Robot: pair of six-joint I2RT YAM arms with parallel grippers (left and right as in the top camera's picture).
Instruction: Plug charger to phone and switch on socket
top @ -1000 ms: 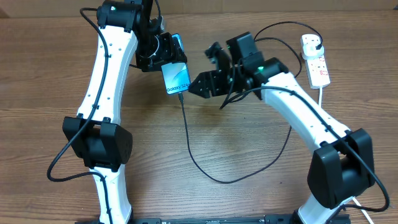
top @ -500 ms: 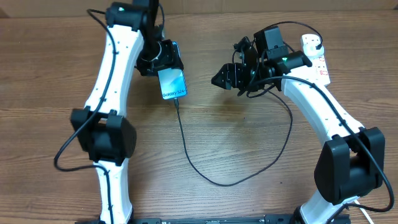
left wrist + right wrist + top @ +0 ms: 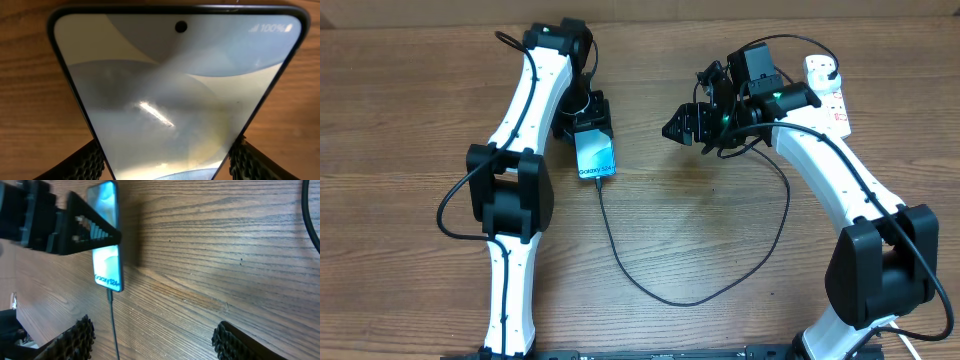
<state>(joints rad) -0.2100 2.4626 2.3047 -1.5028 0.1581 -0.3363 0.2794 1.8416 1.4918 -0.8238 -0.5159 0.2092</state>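
Overhead: the left pincer (image 3: 586,120) is clamped wide on the phone's (image 3: 597,155) sides. The charger (image 3: 620,262) meets the phone's end farthest from it. The right pincer (image 3: 672,129), wide and empty, hovers apart from the phone, with the socket (image 3: 830,95) well behind it on the counter (image 3: 420,100).
Left wrist: pads (image 3: 90,162) press both phone edges.
Right wrist: fingers (image 3: 75,337) are spread, with the phone ahead on their left.

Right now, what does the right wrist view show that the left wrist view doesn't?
Right wrist only: the charger running from the phone's lower edge, the lettering there, and the right gripper open over the table. Left wrist only: the screen's camera hole and battery reading, with the left gripper clamped wide on the phone's sides. Both: the phone and the wooden table.
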